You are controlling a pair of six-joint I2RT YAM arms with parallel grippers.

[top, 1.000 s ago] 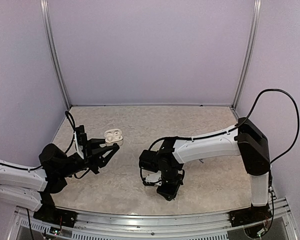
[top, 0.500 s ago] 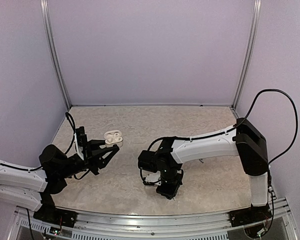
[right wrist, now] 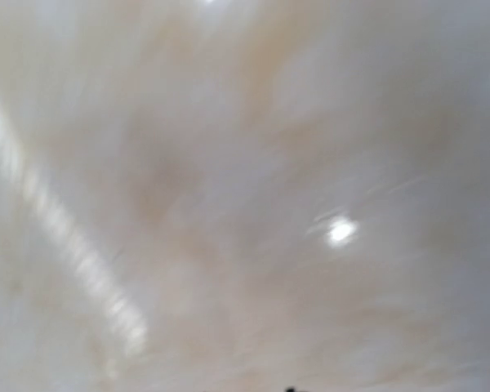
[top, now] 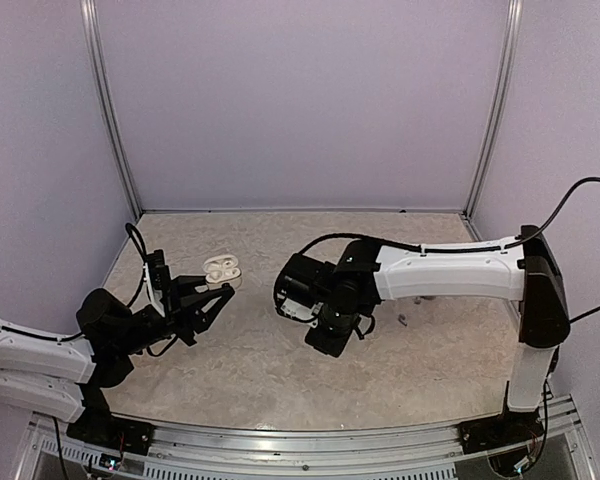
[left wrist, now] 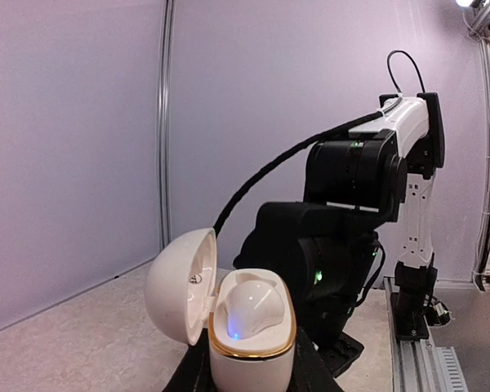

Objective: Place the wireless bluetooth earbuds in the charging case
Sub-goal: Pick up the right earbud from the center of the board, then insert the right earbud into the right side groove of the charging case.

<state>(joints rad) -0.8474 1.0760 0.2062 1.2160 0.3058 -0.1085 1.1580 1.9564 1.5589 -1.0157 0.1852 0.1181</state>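
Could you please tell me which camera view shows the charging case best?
The left wrist view: the charging case is close up, lid open, gold rim clear. Top external shows it small; right wrist shows only blur.

Charging case (left wrist: 253, 363): white, gold-rimmed, upright, lid open to left, blue light inside.

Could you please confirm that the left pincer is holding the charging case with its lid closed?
Not quite: the lid is open, hinged back to one side of the base. The rest stands: the left pincer is holding the charging case. The left wrist view shows this most clearly.
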